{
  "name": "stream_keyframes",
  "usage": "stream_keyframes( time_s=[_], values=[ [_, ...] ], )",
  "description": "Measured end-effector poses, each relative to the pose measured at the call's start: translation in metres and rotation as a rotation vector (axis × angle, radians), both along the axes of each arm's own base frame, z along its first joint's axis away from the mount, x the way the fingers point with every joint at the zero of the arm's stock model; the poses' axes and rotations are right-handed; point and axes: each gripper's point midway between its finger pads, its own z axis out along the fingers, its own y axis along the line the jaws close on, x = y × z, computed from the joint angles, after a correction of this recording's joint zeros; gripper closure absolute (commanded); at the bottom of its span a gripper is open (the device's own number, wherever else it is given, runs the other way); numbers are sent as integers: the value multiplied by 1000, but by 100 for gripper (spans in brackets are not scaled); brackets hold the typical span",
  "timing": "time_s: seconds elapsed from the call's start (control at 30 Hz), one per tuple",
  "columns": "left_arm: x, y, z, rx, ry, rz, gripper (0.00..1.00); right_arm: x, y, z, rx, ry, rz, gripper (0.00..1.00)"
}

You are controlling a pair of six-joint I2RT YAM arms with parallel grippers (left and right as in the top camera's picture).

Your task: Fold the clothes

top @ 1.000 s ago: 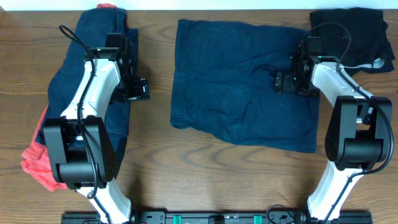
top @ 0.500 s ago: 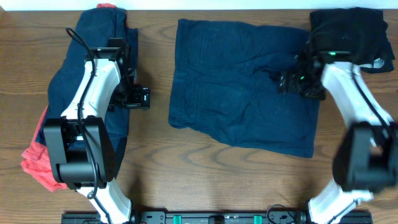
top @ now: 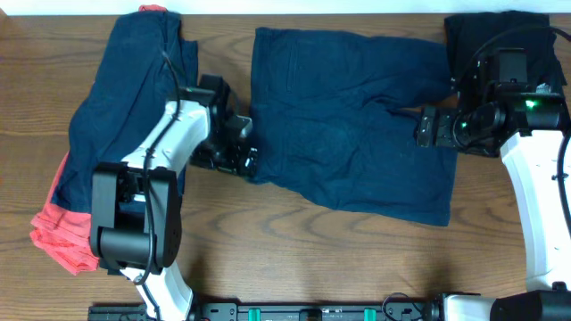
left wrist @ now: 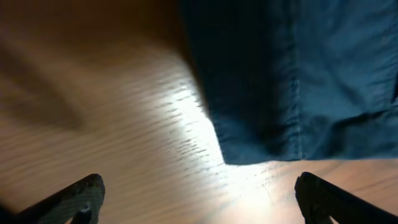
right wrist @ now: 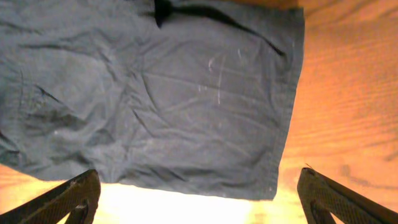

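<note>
Coral-red garment [top: 55,239] under navy pile [top: 134,85] at tabletop [top: 268,259] left edge, left gripper [top: 248,161] jaws apart, empty, by btm-left corner of navy shorts [top: 343,134] spread flat mid-tabletop, right gripper [top: 421,128] jaws apart above shorts' right side, black garment [top: 522,40] top right.

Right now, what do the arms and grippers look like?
The left arm and right arm have white link shells, black joint housings and black cables looped alongside. The left gripper and right gripper are black. A green light glows near the right wrist.
</note>
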Motion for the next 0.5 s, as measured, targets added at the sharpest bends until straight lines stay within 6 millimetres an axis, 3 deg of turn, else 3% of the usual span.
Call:
stream_keyframes(
  time_s=[0.33,0.5],
  values=[
    [19,-20,-11,-79,-115,-57,12,0,3,-1,15,1,7,1],
    [6,-31,-20,-94,-96,-95,18,-2,7,-3,23,10,17,1]
  ],
)
